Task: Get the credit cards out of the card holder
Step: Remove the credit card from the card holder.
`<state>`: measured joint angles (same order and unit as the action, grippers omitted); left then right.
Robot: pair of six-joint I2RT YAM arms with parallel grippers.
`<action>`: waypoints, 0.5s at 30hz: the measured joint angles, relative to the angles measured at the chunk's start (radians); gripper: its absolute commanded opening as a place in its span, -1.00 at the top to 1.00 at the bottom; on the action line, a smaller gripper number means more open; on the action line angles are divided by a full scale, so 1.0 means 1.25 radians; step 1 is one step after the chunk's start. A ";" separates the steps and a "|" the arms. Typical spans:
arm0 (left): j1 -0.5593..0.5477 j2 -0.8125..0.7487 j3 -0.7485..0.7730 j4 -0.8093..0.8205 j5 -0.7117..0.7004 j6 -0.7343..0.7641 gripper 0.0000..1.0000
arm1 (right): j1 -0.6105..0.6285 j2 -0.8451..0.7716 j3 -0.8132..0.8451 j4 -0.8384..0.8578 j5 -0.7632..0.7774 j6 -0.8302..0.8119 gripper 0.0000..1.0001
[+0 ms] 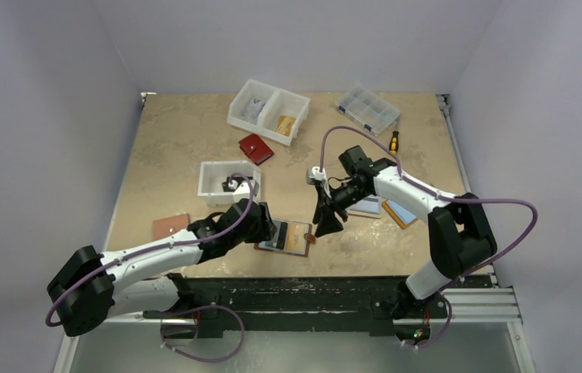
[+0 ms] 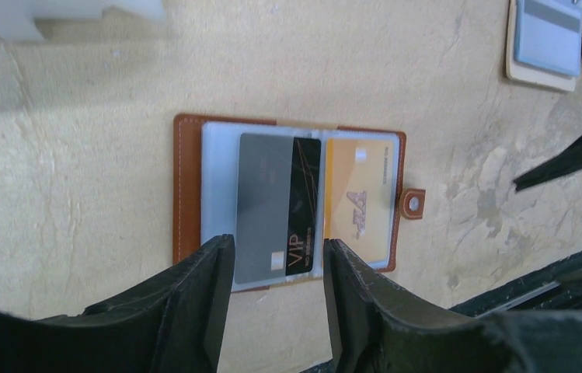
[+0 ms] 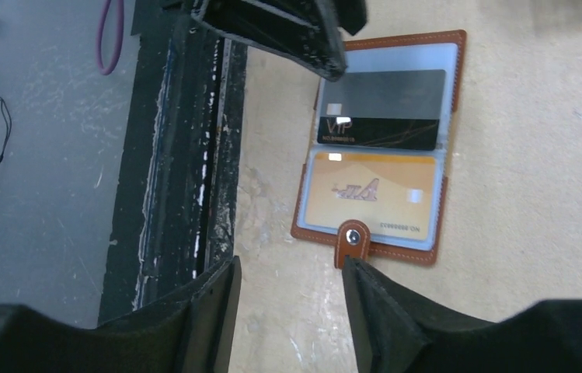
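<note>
Tan tabletop (image 2: pixel 78 194), open card holder (image 2: pixel 187 194) between 2 pairs of parted, empty jaws.

Two cards (image 2: pixel 266 203), one card holder (image 2: pixel 186 194)

A white two-compartment bin (image 1: pixel 268 111) and a clear organizer box (image 1: pixel 367 108) stand at the far side of the table (image 1: pixel 179 140), with a yellow-handled screwdriver (image 1: pixel 394 141) near the box. A red wallet (image 1: pixel 256 148) lies between the bin and a smaller white tray (image 1: pixel 211 180).
</note>
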<state>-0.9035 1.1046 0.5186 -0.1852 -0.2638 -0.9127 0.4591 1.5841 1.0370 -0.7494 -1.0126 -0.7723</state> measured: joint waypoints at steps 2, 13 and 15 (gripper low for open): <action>0.014 0.014 0.024 -0.005 0.004 0.023 0.00 | 0.020 0.000 0.000 0.008 0.000 0.011 0.07; 0.107 0.045 0.032 -0.006 0.082 0.087 -0.13 | 0.067 0.083 0.015 0.048 -0.009 0.130 0.77; 0.122 0.057 0.032 0.004 0.105 0.094 -0.12 | 0.068 0.101 0.025 0.074 -0.014 0.185 0.92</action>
<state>-0.7506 1.1755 0.5591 -0.1806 -0.1326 -0.7948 0.5446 1.7100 1.0679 -0.6567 -1.0306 -0.5411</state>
